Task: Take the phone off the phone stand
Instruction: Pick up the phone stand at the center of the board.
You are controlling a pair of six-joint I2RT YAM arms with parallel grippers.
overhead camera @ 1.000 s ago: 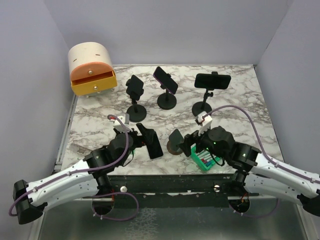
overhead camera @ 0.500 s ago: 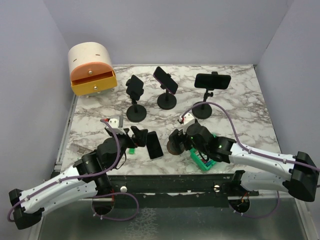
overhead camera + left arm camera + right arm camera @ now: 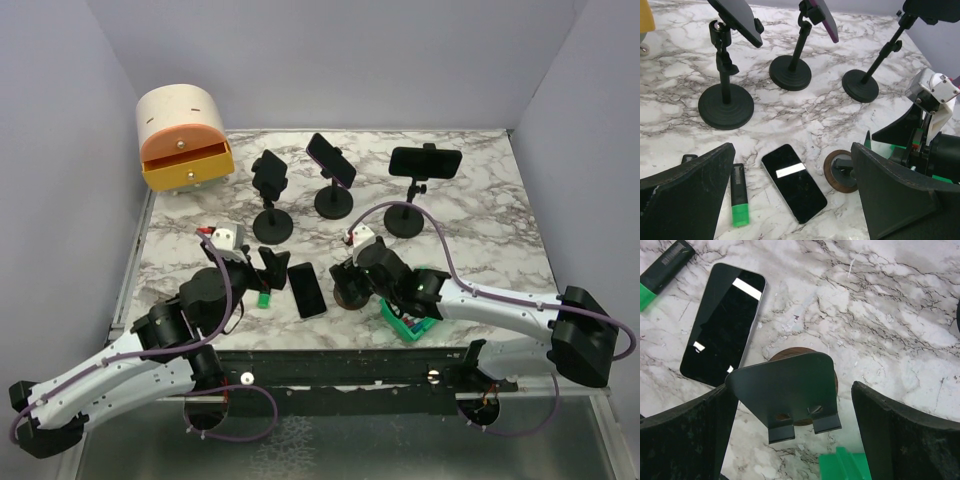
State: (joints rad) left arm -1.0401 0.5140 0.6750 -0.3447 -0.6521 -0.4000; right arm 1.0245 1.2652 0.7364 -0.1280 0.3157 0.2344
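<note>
The phone (image 3: 307, 289) lies flat on the marble table (image 3: 480, 230), screen up, out of the phone stand (image 3: 350, 283). It is just left of the stand's brown base, with a green marker (image 3: 263, 297) on its other side. The left gripper (image 3: 792, 165) hangs just left of the phone, jaws wide apart and holding nothing. The right gripper (image 3: 794, 390) has its jaws apart too, one on each side of the stand's black plate, not clamped on it.
</note>
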